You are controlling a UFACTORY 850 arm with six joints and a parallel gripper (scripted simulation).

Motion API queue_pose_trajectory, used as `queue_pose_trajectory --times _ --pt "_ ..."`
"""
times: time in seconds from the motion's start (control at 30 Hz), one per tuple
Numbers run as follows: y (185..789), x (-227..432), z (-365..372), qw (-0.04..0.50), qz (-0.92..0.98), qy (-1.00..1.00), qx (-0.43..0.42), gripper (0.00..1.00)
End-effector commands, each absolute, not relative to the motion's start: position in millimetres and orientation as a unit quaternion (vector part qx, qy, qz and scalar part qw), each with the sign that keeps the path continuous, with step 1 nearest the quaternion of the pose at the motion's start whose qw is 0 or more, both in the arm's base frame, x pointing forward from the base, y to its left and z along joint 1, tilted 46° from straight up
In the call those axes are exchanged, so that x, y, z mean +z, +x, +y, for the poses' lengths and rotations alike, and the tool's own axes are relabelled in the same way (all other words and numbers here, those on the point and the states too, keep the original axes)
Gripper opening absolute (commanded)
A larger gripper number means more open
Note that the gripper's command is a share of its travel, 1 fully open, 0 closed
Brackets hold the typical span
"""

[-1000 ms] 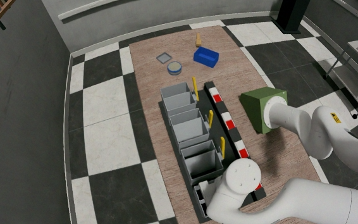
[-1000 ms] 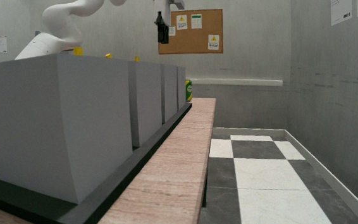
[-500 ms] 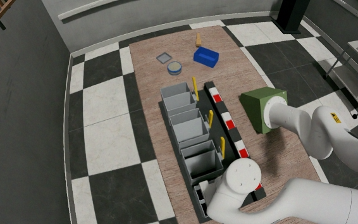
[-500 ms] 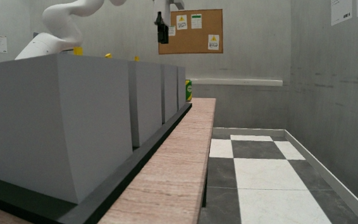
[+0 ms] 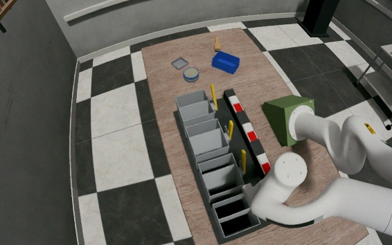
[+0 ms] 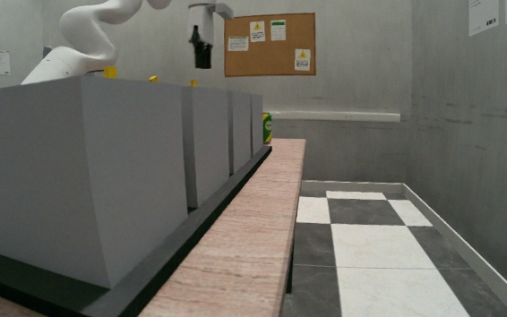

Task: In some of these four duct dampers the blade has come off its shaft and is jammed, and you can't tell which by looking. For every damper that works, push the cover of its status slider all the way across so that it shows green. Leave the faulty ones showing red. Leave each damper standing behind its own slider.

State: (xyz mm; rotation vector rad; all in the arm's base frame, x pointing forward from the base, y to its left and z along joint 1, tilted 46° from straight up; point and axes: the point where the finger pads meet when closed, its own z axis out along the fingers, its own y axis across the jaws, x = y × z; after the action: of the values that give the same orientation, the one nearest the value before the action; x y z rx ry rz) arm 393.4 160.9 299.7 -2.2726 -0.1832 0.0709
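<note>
Four grey duct dampers stand in a row on a dark base (image 5: pixel 217 162); the nearest one fills the low side view (image 6: pixel 84 170). Yellow levers (image 5: pixel 214 96) (image 5: pixel 230 129) (image 5: pixel 244 160) stand upright beside three of them; my arm hides the fourth. The slider strip (image 5: pixel 248 129) runs alongside, and its three visible sliders (image 5: pixel 236 104) (image 5: pixel 250 132) (image 5: pixel 264 163) show white and red. The fourth slider is hidden under my arm. My gripper (image 6: pixel 202 55) points down, well above the damper tops, with its fingers close together and nothing between them. In the overhead view my wrist hides it.
A blue bin (image 5: pixel 225 62), a round dish (image 5: pixel 190 74), a grey square plate (image 5: pixel 179 63) and a small wooden block (image 5: pixel 217 43) lie at the table's far end. My green base box (image 5: pixel 284 118) stands to the right of the strip. A green can (image 6: pixel 266 127) stands behind the dampers.
</note>
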Motion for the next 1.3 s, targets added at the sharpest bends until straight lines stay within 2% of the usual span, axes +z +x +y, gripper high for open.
queue_pose_trajectory --times 0.0,1.27 --pt "367 296 157 0.426 -0.073 -0.902 0.025 0.39" --pt "364 280 176 0.426 -0.073 -0.902 0.026 0.39"
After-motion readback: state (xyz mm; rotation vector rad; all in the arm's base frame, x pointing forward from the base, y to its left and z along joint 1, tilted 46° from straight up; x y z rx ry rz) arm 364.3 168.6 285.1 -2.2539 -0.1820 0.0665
